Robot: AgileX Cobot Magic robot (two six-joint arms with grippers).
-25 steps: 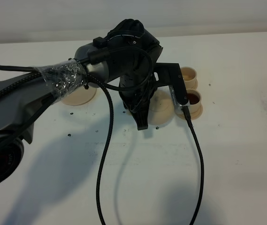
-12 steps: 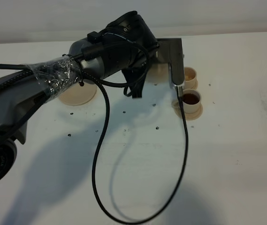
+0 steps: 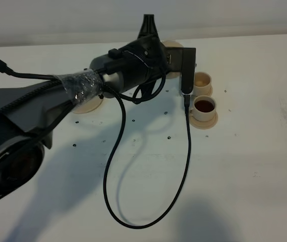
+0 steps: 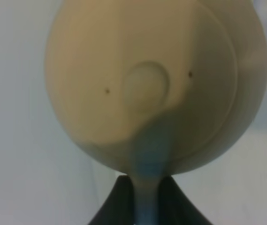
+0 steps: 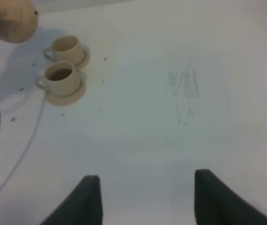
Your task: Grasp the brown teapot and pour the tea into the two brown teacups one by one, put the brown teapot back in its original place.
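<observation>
the brown teapot (image 4: 124,70) hangs near the table's far edge, just left of the far teacup (image 3: 202,80) and the tea-filled near teacup (image 3: 204,107). bare table (image 3: 244,166) spreads right and forward. its lid faces the wrist camera, handle toward the left gripper (image 4: 146,185), which is clamped on it; the spout is hidden. the right gripper (image 5: 145,201) gapes wide, empty.

One teapot (image 4: 147,84), two teacups (image 3: 204,104) (image 3: 202,80), three saucers (image 3: 88,106) (image 5: 67,97) (image 5: 84,58).
</observation>
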